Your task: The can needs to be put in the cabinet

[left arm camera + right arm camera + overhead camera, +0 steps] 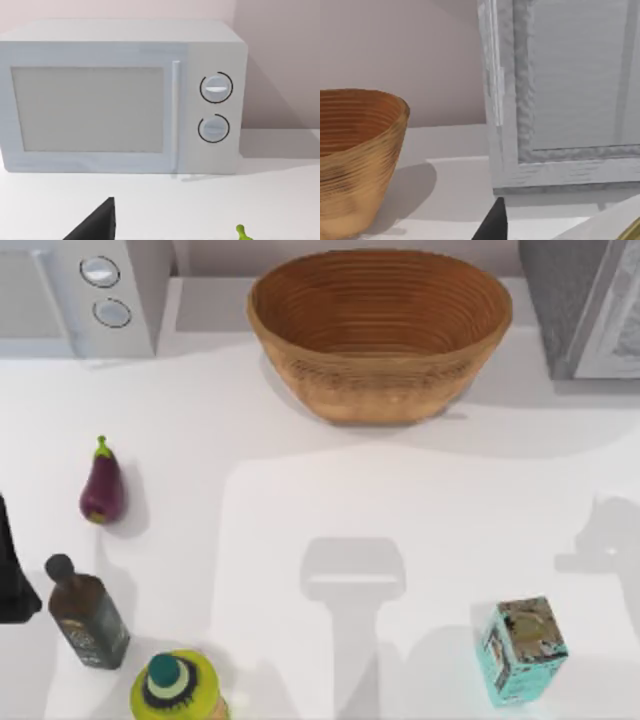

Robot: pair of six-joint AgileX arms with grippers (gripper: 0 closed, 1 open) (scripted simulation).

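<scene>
At the far left of the tabletop (330, 490) stands a white microwave (75, 295) with two round knobs, its door closed. The left claw (97, 225) hovers at the left edge facing that door, and I cannot tell how wide it stands. Near it lie an eggplant (101, 490), a dark bottle (85, 612) and, at the near edge, a yellow-green bottle (178, 688). A woven basket (380, 330) sits at the far middle. A teal carton (523, 648) stands near right. The cabinet (585, 305) stands at the far right corner, its pale door closed. The right claw (495, 222) faces the cabinet's lower frame. A sliver of the can (634, 233), gold rim over white side, shows just beside that claw. I cannot tell whether the claw holds it.
</scene>
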